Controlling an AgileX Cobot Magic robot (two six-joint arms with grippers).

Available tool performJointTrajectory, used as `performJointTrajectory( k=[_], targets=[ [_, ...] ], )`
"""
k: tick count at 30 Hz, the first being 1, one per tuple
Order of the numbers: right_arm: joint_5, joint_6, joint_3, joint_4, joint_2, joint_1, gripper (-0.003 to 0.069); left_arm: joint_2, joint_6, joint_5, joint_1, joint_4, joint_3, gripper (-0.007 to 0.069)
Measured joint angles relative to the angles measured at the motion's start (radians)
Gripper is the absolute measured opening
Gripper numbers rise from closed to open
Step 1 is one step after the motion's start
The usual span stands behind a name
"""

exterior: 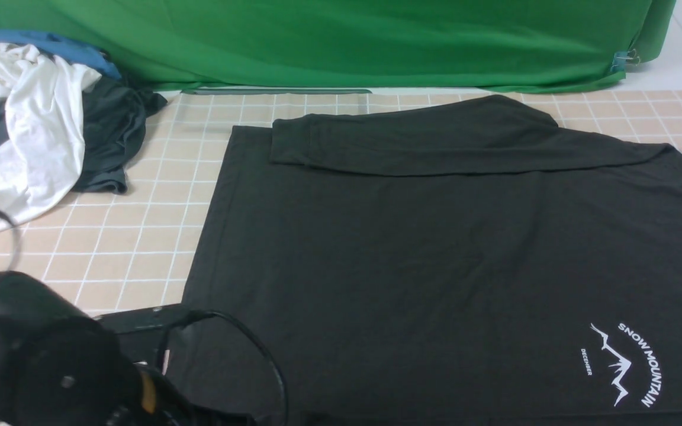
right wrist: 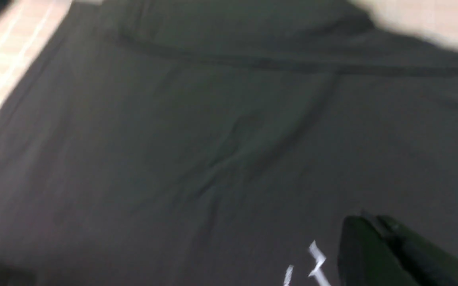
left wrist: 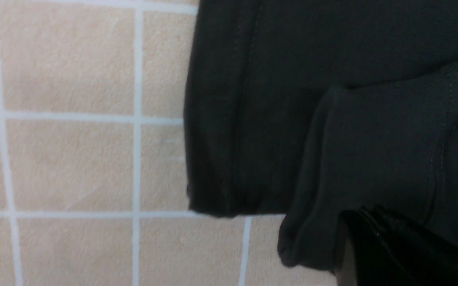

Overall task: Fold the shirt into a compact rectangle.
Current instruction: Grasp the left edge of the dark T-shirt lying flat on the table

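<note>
Left fingers [left wrist: 372, 238]: closed, tips at a sleeve cuff [left wrist: 372, 159] of the shirt [exterior: 436, 254]. The cuff appears pinched and curls up off the surface [exterior: 140, 225], beside the hem corner [left wrist: 221, 190].
Right fingers [right wrist: 372, 246]: closed, nothing seen between them, above the shirt body close to the white print [right wrist: 316, 262]. That view is blurred.

Shirt: spread flat on the tiled surface, hem to the left, collar to the right. Far sleeve [exterior: 436, 142] is folded across the upper body. Chest print [exterior: 625, 364] sits near the front right.

Edges:
- The hem runs as a slanted line from far centre-left toward the left arm [exterior: 33, 355].
- On the right and at the front the shirt runs out of frame.
- The far shoulder lies near the lower edge of the green cloth [exterior: 347, 41].

Open room:
- Bare tiles lie between the hem and a clothes pile at the far left: white garment [exterior: 27, 118], dark grey garment [exterior: 110, 142], blue garment [exterior: 39, 44].
- A narrow bare strip lies behind the shirt.
- A black cable [exterior: 258, 355] loops over the shirt's front left corner.
</note>
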Motion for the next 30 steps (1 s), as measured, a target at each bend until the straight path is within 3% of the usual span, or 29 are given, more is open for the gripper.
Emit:
performJointTrajectory(
  k=[12, 16, 24, 26, 27, 28, 30],
  targets=[
    [0.003, -0.009, 0.000, 0.011, 0.018, 0.080, 0.0039, 0.121, -0.022, -0.153, -0.005, 0.117, 0.000, 0.0484],
    [0.003, -0.009, 0.000, 0.011, 0.018, 0.080, 0.0039, 0.154, -0.024, -0.191, -0.005, 0.115, 0.000, 0.0556],
    [0.003, -0.009, 0.001, 0.011, 0.019, 0.080, 0.0040, 0.185, -0.024, -0.219, -0.005, 0.103, -0.001, 0.0509],
    [0.003, -0.009, 0.001, 0.012, 0.019, 0.080, 0.0040, 0.189, 0.003, -0.215, -0.005, 0.088, -0.002, 0.0407],
    [0.003, -0.009, 0.001, 0.012, 0.019, 0.080, 0.0040, 0.189, 0.005, -0.215, -0.005, 0.088, -0.002, 0.0396],
    [0.002, -0.009, 0.001, 0.012, 0.019, 0.080, 0.0042, 0.190, 0.028, -0.216, -0.005, 0.068, -0.003, 0.0283],
    [0.002, -0.009, 0.001, 0.012, 0.019, 0.080, 0.0042, 0.190, 0.048, -0.224, -0.005, 0.045, -0.004, 0.0138]
  ],
)
